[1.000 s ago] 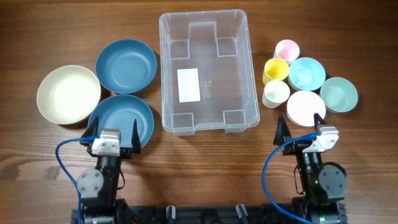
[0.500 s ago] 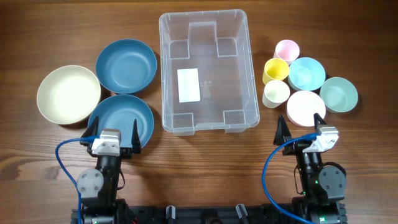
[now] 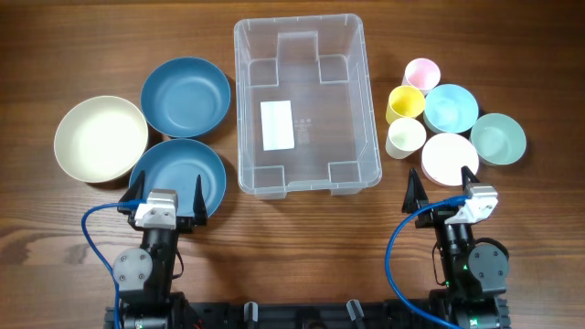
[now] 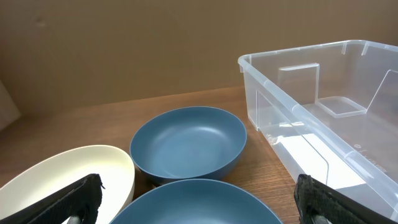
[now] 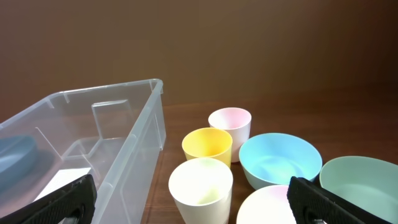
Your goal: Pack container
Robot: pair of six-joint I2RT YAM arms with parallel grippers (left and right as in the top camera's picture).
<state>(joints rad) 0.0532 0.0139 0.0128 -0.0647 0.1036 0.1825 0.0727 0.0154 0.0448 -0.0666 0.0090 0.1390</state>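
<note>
At the middle of the wooden table (image 3: 55, 55), one large clear plastic rectangular container (image 3: 320, 128), upright and empty, white label showing through the base; set between two groups of tableware, probably for easy reach from either side. To the left, three wide bowls, close together: one cream round bowl (image 3: 101, 139) farthest left, one dark blue bowl (image 3: 186, 97) on the far side, a second dark blue bowl (image 3: 177, 174) nearer. To the right, three smaller bowls, tightly clustered: one light blue bowl (image 3: 451, 107) far, one mint green bowl (image 3: 498, 138) rightmost, one pale pink bowl (image 3: 449, 158) near. Between those and the container, three cups in a line: pink cup (image 3: 421, 73) far, yellow cup (image 3: 405, 103) in the middle, white cup (image 3: 406, 137) near. Grouped by size, seemingly ready for nesting. Nothing packed yet. At the near edge, two grippers, raised over the table: left gripper (image 3: 165, 192) at the near rim of the second dark blue bowl, right gripper (image 3: 440, 185) just near the pale pink bowl, fingers of both spread wide, holding nothing.
</note>
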